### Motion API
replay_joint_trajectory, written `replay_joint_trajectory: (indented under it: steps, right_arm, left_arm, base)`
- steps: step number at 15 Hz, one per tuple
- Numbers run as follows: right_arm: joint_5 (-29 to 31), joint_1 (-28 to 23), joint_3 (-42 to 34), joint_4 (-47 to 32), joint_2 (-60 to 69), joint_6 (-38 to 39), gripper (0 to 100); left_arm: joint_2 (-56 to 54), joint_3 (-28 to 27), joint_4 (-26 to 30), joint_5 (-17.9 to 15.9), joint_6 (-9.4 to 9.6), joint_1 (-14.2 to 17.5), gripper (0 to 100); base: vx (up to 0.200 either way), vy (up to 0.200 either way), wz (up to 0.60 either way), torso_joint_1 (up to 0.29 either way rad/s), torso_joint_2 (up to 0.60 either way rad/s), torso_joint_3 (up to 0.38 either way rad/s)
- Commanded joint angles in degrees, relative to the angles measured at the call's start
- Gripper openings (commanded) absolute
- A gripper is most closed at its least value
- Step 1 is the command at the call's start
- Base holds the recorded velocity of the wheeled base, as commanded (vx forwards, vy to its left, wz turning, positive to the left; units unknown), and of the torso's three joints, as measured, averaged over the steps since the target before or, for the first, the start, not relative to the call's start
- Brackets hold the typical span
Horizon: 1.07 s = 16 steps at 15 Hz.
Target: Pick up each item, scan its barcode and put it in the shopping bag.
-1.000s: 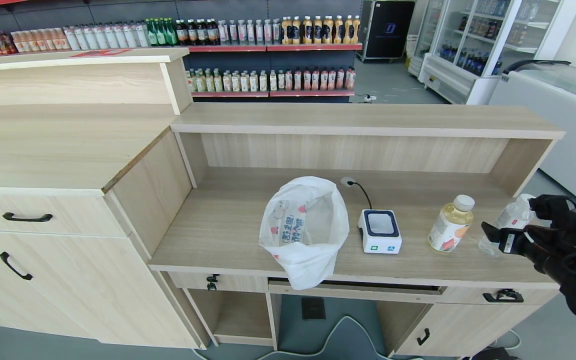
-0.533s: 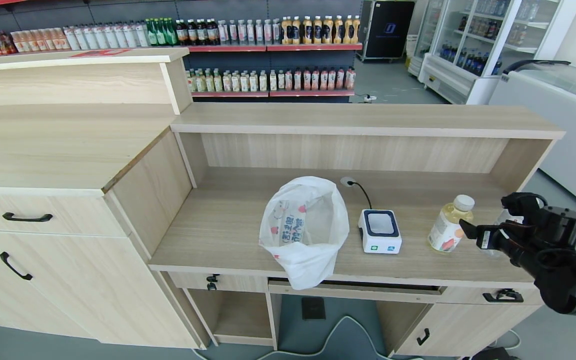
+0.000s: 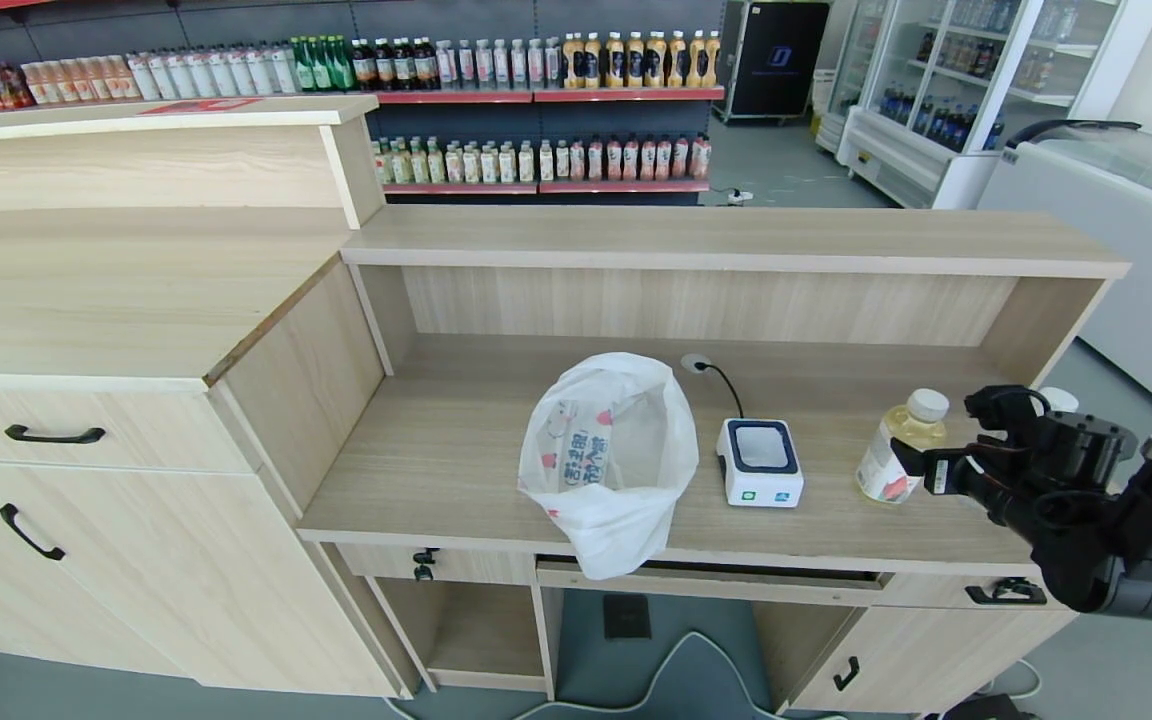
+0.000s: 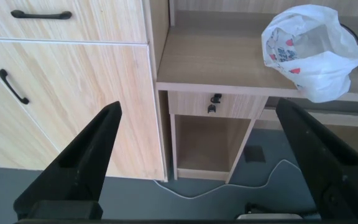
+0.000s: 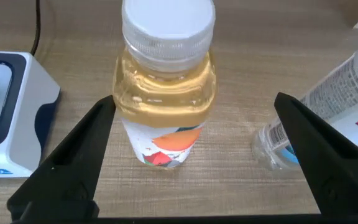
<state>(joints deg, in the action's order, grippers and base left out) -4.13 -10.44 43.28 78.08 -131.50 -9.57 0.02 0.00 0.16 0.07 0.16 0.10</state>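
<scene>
A small bottle of yellow drink (image 3: 898, 445) with a white cap stands on the counter, right of the scanner (image 3: 759, 462). My right gripper (image 3: 941, 432) is open just right of it. In the right wrist view the yellow bottle (image 5: 166, 81) sits in the gap ahead of the gripper (image 5: 194, 102), and neither finger touches it. A clear bottle (image 5: 328, 106) stands beside it; its cap (image 3: 1061, 398) peeks out behind the arm. The white shopping bag (image 3: 608, 460) stands open left of the scanner. My left gripper (image 4: 197, 107) is open and holds nothing, high in front of the counter.
A black cable (image 3: 721, 380) runs from the scanner to the back of the counter. An upper shelf (image 3: 726, 240) overhangs the rear of the counter. A tall wooden cabinet (image 3: 136, 300) stands to the left. Bare countertop (image 3: 436, 450) lies left of the bag.
My right gripper has moved left along the counter, past the clear bottle, up to the yellow bottle. The bag, scanner and bottles have stayed in place.
</scene>
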Motion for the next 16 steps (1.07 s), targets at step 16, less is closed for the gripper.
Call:
replay_joint_trajectory:
  steps: [16]
  right_arm:
    - [-0.3,4.3,14.5,-1.4,-11.1,-3.7,100]
  left_arm:
    - [0.0,0.0,0.0,0.0,0.02,0.0,100]
  base:
    - [0.0,0.0,0.0,0.0,0.0,0.0]
